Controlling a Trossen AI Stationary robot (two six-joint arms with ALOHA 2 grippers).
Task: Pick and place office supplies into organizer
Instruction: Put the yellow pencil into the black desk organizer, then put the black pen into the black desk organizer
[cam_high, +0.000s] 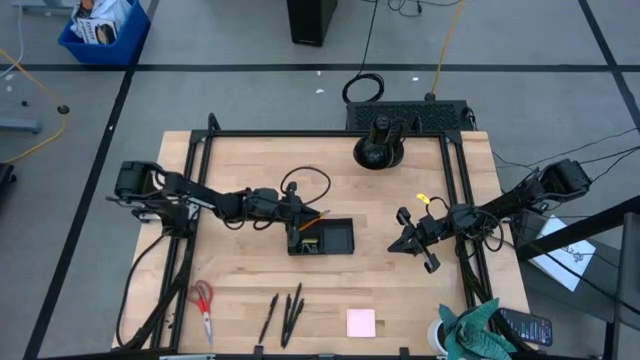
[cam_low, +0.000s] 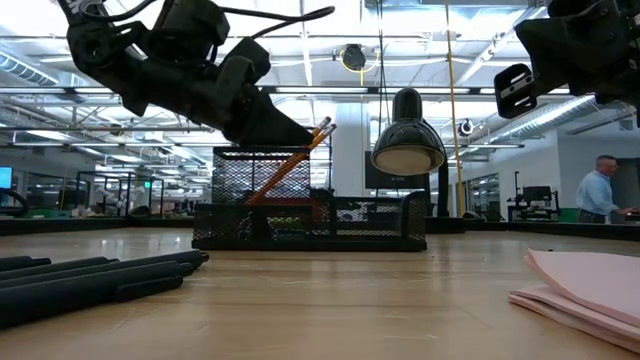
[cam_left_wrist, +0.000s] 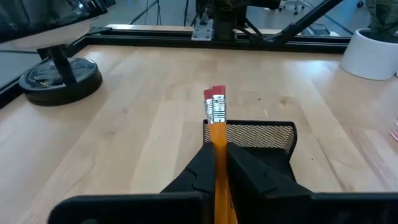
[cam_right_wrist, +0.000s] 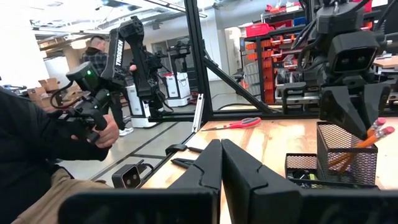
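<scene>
Your left gripper (cam_high: 294, 222) hung over the tall end compartment of the organizer (cam_high: 322, 237), near the middle of the table (cam_high: 250, 280). Its fingers (cam_left_wrist: 245, 171) were closed on the orange pencils (cam_left_wrist: 216, 134), whose red eraser ends pointed up and away from the wrist. In the low view the pencils (cam_low: 290, 165) leaned tilted inside the mesh cup, tips down. The low part of the organizer held a small yellow-green piece (cam_high: 313, 243). Your right gripper (cam_high: 412, 240) waited well apart, toward the table's right side, raised off the wood, fingers pressed together on nothing. Along the near edge lay the red-handled scissors (cam_high: 204, 305) at left, then the black pens (cam_high: 284, 316) side by side, then the pink sticky-note pad (cam_high: 361, 322). The round black stand (cam_high: 379, 148) sat at the far edge. A teal-leaved plant in a white pot stood at the near right corner. In your right wrist view a person (cam_right_wrist: 37, 155) sat beside the table holding a dark device.
</scene>
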